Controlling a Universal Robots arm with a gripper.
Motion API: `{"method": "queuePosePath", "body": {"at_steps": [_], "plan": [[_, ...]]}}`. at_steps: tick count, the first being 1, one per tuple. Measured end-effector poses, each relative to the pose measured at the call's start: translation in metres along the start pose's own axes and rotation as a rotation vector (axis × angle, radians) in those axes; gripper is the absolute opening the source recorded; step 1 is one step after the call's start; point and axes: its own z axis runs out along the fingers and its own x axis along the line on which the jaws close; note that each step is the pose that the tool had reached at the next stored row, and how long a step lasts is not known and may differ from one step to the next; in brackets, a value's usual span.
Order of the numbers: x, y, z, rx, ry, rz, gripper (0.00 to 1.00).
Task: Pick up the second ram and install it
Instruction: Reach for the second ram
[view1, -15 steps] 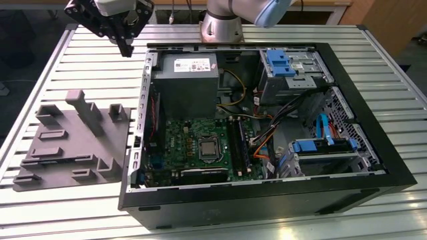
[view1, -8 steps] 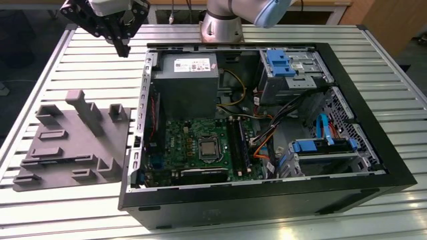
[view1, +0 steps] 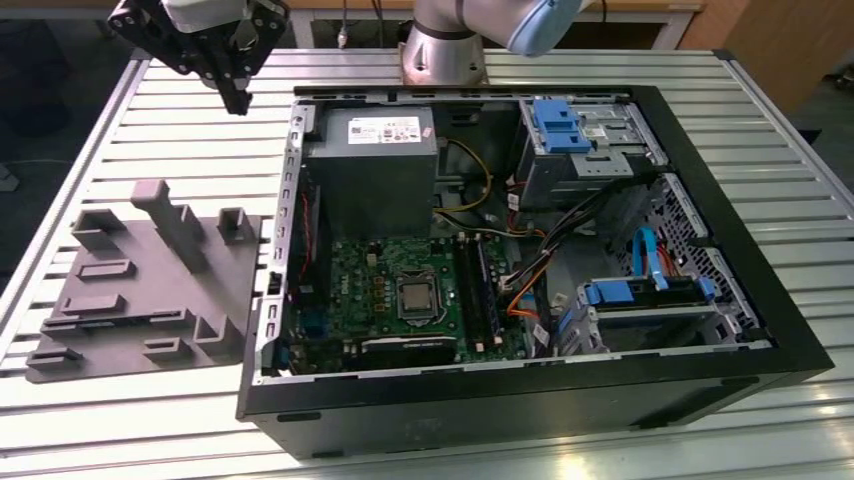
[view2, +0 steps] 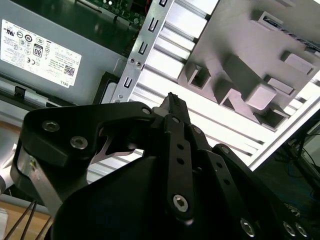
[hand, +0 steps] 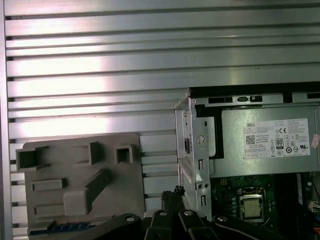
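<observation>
Closest in, black jointed metal gripper, clenched on nothing, hanging at eleven o'clock in the exterior view. Beneath, ribbed aluminium table. At three o'clock, boxy open sheet-metal computer case, green motherboard inside. At nine o'clock, matte grey moulded fixture. Smallest, second ram: thin flat strip lying in a groove at the fixture's edge, untouched. Pick-up and install both seemingly left.

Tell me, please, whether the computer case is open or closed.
Open: the computer case lies on its side with no side panel, so its motherboard and power supply show from above.
</observation>
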Motion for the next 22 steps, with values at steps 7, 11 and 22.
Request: {"method": "queuePosePath", "body": {"at_steps": [7, 11, 22], "plan": [[0.0079, -0.0006, -0.0001, 0.0000, 0.0000, 0.000, 0.11], [0.0122, -0.0009, -0.0002, 0.0000, 0.0000, 0.000, 0.11], [0.0240, -0.0018, -0.0003, 0.0000, -0.0001, 0.000, 0.11]]}}
